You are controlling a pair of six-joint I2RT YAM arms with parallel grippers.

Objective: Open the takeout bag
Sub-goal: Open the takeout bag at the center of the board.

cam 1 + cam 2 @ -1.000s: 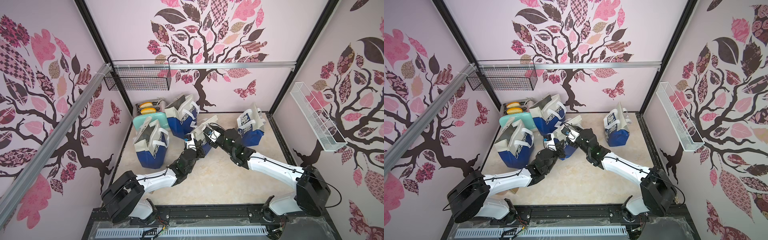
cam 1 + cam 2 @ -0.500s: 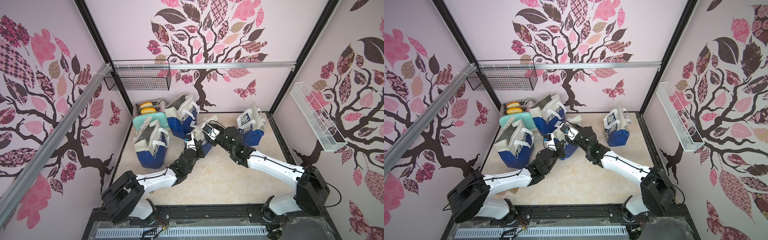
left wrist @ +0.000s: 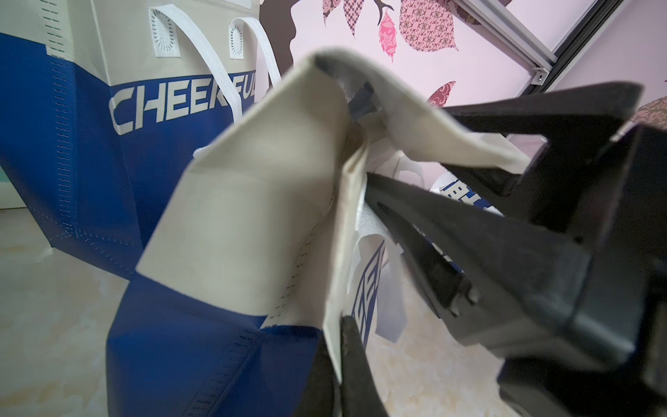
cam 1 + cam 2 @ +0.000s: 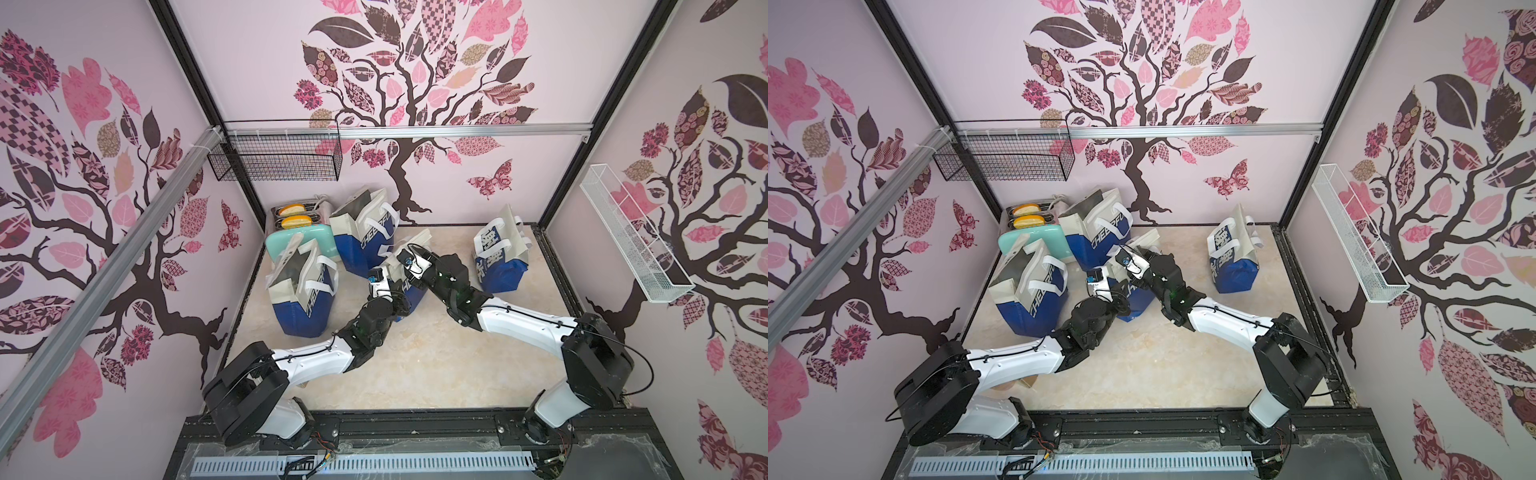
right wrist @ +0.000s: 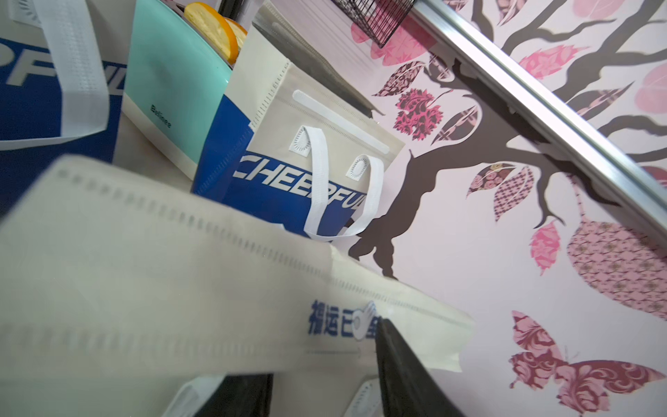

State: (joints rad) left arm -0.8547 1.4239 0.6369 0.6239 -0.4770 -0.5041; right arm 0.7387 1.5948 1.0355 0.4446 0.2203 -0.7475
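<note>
The left gripper [image 3: 341,346] clamps the takeout bag [image 3: 252,202]; the right gripper [image 3: 408,146], half-wide astride its opposite rim, should pinch firmly before pulling apart

In both top views the small blue-and-beige fabric takeout bag [image 4: 415,293] sits mostly under the two black wrists [image 4: 446,276], and the finger ends of both arms are out of sight there. In the left wrist view the left gripper [image 3: 338,346] runs off the frame edge, with only its tips showing. Opposite it, the right gripper [image 3: 408,144] is blurred, its upper tip lost behind the bag's folded flap [image 3: 415,122]. In the right wrist view that flap, just ahead of the fingers, is blurred and covers the tip of one finger. Its blue printed characters [image 5: 335,321] are partly hidden by the other.
</note>
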